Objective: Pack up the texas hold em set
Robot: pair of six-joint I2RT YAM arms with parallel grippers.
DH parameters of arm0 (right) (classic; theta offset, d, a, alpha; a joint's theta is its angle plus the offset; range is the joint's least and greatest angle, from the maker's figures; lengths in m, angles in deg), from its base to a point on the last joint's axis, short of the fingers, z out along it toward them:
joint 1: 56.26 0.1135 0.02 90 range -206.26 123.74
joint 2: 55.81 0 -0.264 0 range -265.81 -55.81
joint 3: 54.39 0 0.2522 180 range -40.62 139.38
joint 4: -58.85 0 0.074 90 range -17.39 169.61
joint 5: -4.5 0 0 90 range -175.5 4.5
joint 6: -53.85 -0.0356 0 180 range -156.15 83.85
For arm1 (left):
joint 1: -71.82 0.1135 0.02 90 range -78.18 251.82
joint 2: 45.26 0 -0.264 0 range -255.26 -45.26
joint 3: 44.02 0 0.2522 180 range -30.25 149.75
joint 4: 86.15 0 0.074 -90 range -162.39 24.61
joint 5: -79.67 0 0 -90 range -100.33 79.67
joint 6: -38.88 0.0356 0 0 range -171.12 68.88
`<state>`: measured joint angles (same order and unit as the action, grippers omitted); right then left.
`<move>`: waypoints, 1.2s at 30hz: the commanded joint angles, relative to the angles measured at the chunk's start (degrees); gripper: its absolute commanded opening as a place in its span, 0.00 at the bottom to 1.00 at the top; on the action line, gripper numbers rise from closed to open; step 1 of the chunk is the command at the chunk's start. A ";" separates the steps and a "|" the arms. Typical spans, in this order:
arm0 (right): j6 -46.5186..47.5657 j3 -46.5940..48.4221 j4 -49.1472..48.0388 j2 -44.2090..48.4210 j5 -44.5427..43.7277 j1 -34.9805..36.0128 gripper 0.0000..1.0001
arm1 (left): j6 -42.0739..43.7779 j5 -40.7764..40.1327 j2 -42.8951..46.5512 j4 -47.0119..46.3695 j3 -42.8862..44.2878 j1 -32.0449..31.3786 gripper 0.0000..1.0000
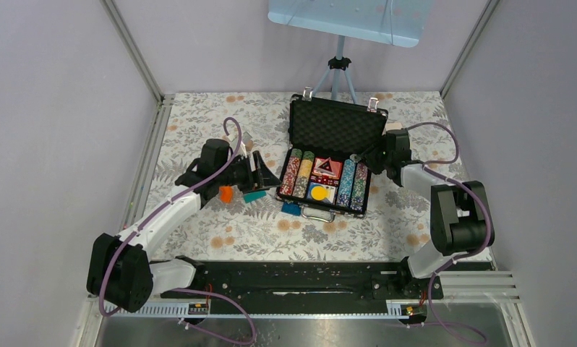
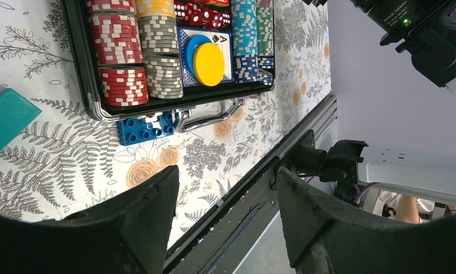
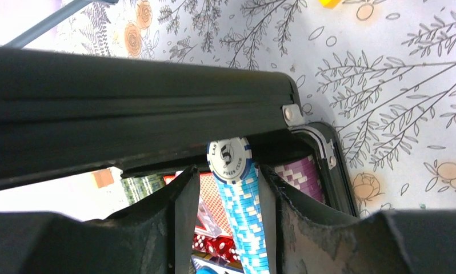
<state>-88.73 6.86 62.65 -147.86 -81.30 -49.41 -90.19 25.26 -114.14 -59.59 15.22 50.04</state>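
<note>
from above we saw the open case (image 1: 336, 126) sitting mid-table, lid raised toward 12 o'clock. in the left wrist view the left gripper (image 2: 226, 177) hung spread and empty, the blue brick (image 2: 143, 128) just beside the case's handle. in the right wrist view we judged that pulling out could drag chips loose: the right gripper (image 3: 228, 177) straddled the blue chip row (image 3: 246, 228), unclenched, 1 finger clear of it.
</note>
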 commanded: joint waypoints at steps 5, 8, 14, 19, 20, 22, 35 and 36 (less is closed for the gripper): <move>-3.31 -2.48 2.47 4.06 1.46 -0.08 0.50 | -0.13 1.66 -0.24 -3.07 -0.28 0.29 0.63; -3.76 -2.54 2.42 3.81 1.89 -0.08 0.50 | -0.22 1.81 -0.61 -3.31 -0.29 0.25 0.63; -6.21 -3.10 -0.23 1.45 2.67 -0.05 0.52 | -0.17 2.16 -0.74 -3.26 -0.17 0.25 0.63; -9.74 -4.80 -3.81 0.71 3.14 -0.07 0.52 | 0.00 2.38 -0.73 -3.05 -0.12 0.32 0.63; -10.23 -5.10 -4.34 0.68 3.31 -0.08 0.52 | 0.04 2.42 -0.73 -2.97 -0.18 0.28 0.63; -10.96 -5.46 -5.13 0.73 3.44 -0.06 0.52 | 0.13 2.47 -0.64 -2.97 -0.21 0.25 0.63; -12.75 -3.52 -2.90 -2.31 0.93 -0.04 0.52 | 0.13 2.80 -1.07 -3.28 -0.47 0.25 0.63; -12.66 -3.25 -2.78 -2.48 0.70 0.04 0.52 | 0.09 2.81 -1.15 -3.35 -0.54 0.25 0.63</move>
<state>-101.16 2.49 56.62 -148.47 -77.32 -49.28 -90.19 26.57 -114.89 -60.05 15.07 50.04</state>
